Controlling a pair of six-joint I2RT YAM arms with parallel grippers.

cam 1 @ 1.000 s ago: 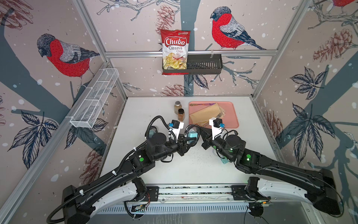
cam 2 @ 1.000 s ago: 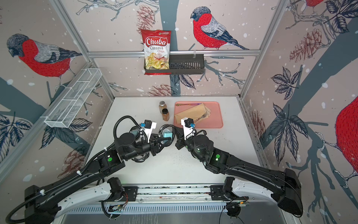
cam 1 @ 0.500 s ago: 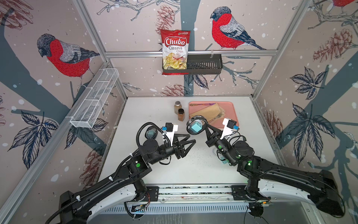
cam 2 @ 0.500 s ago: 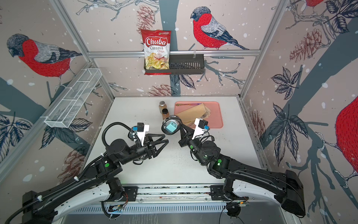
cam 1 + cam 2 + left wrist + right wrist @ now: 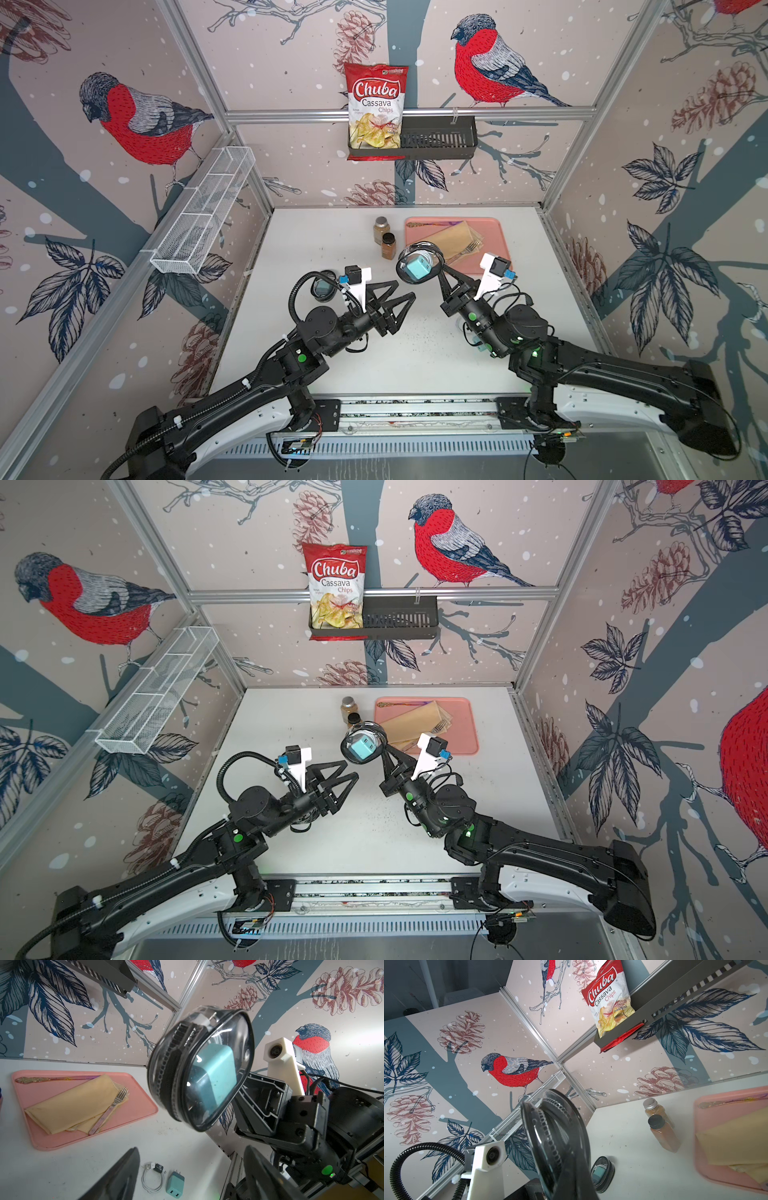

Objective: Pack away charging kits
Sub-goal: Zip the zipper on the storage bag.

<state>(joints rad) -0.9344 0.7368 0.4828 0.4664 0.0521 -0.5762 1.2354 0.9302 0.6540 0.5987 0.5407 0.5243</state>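
Right gripper (image 5: 439,269) clamped on case (image 5: 428,254), teal charger (image 5: 415,268) inside, raised at frame centre. Left gripper (image 5: 404,290) wide, empty, just left of it. On table (image 5: 415,365): second case (image 5: 323,287) left of centre; loose charger (image 5: 175,1184), cable (image 5: 151,1178) side by side.

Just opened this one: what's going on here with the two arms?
The right gripper is clamped on a clear, black-rimmed oval case, holding it in the air above the table with a teal charger inside. The left gripper is open and empty, beside the case without touching it. A second case lies on the table by the left arm, with something teal inside. A loose white cable and another teal charger lie on the table, not yet packed.
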